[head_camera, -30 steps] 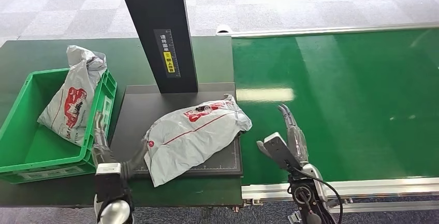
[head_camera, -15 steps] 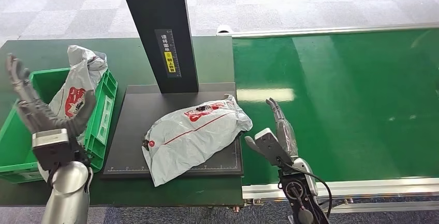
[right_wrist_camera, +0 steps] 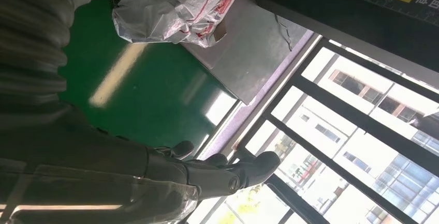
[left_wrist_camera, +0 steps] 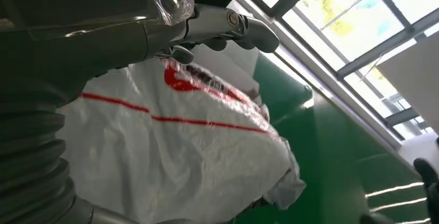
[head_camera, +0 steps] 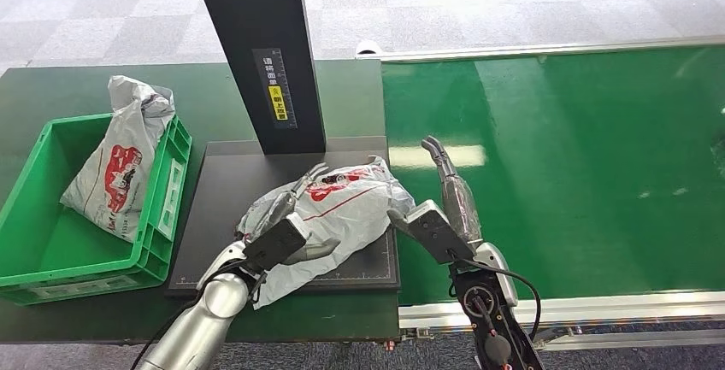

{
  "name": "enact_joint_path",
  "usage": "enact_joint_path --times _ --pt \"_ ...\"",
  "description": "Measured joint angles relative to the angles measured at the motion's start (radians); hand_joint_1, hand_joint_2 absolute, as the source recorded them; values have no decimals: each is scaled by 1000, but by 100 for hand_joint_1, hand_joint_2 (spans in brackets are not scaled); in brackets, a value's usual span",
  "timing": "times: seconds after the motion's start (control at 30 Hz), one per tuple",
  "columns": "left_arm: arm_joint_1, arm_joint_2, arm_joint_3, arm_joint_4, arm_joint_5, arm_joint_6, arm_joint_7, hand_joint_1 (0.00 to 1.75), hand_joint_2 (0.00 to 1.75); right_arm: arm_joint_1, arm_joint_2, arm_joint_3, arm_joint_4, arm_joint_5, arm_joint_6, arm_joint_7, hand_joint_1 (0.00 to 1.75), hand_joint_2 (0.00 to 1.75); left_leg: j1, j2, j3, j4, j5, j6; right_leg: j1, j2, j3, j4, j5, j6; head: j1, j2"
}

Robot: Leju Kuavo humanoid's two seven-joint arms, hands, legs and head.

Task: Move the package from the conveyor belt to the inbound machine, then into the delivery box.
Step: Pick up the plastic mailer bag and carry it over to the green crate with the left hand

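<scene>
— Two hands at the package (head_camera: 329, 216)?
— Yes. It lies on the inbound machine (head_camera: 222, 182). The left hand (head_camera: 286, 220) rests over it, fingers outstretched, not clasping; the right hand (head_camera: 440, 208) stands beside its edge, fingers straight, holding nothing.

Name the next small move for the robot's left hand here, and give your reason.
Probably close the left hand on the package. Its fingers lie spread over the bag, which rests on the inbound machine's platform, not yet in the green box; the right hand waits open alongside.
</scene>
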Motion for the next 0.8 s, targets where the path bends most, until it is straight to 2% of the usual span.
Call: enact_joint_path --times 0.17,0.3,0.47,0.77,0.8 --pt "-7 -5 -11 37 2 -11 3 0 175 -1 0 0 -1 -2 -1 0 0 175 0 0 0 0 0 0 0 0 0 0 0 0 0 0" --pt "-56 -44 -61 227 -8 -32 11 0 175 -10 0 0 -5 -15 -11 -2 0 175 0 0 0 0 0 0 0 -1 1 0 0 0 0 0" --pt "-131 -70 -92 362 -37 -4 30 0 175 -10 0 0 -10 -19 -15 -2 0 175 0 -1 1 0 0 0 0 -1 3 0 0 0 0 0" --pt "-184 -85 -109 450 -45 -1 33 0 175 -10 0 0 -13 -20 -16 -2 0 175 0 -2 4 0 1 1 0 -1 7 0 0 0 0 0" --pt "-186 -86 -110 454 -48 3 37 11 175 -10 0 0 -13 -20 -16 -2 0 175 0 -2 5 0 1 1 0 -1 7 0 0 0 0 0"
